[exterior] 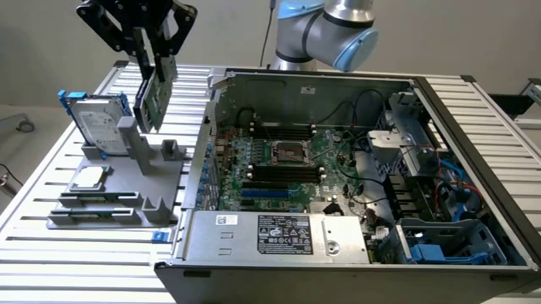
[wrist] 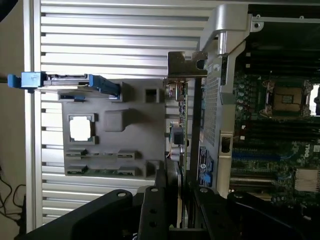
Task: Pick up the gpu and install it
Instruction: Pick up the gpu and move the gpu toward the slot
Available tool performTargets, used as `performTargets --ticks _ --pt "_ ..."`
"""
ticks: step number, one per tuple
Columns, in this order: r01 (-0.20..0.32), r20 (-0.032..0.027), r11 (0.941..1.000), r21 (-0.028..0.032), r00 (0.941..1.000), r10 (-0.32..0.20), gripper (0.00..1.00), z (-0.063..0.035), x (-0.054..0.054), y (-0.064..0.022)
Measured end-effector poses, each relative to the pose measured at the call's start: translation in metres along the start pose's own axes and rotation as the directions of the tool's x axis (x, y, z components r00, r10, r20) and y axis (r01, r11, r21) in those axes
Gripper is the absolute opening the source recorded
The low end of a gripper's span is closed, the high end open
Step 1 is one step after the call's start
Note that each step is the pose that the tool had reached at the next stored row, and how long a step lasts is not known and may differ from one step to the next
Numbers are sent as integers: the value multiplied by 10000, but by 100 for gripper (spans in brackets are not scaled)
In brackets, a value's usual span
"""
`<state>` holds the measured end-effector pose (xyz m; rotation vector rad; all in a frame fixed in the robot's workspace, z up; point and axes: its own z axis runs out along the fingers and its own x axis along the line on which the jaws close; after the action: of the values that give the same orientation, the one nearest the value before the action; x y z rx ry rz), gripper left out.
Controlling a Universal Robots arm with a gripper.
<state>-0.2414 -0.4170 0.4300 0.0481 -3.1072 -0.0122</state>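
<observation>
Slatted aluminium counter point(exterior: 76, 253), plain grey wall behind. From my remote seat: the black two-finger pincer point(exterior: 156, 60) sits in the upper left of the exterior view, clamped narrow on the top edge of the gpu point(exterior: 151, 95), a thin green card with a black cover and a silver end bracket point(wrist: 186, 64). The card hangs upright in the air, clear of the grey plastic parts holder point(exterior: 118, 183) below it. On the holder: the silver hard drive in a blue frame point(exterior: 97, 123) and the small square silver chip point(exterior: 91, 177). The open black computer case point(exterior: 338, 75) is centre-right; on its green motherboard point(exterior: 287, 164) I see no card seated. My read: pickup done, install not done, the gpu is outside the case.
</observation>
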Motion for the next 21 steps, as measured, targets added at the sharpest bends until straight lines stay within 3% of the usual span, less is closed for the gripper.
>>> performTargets --ticks 17,21 --pt "0 -1 10000 -23 10000 0 26 -40 -768 -24" --pt "0 -2 10000 -24 10000 0 26 4 -953 -30"
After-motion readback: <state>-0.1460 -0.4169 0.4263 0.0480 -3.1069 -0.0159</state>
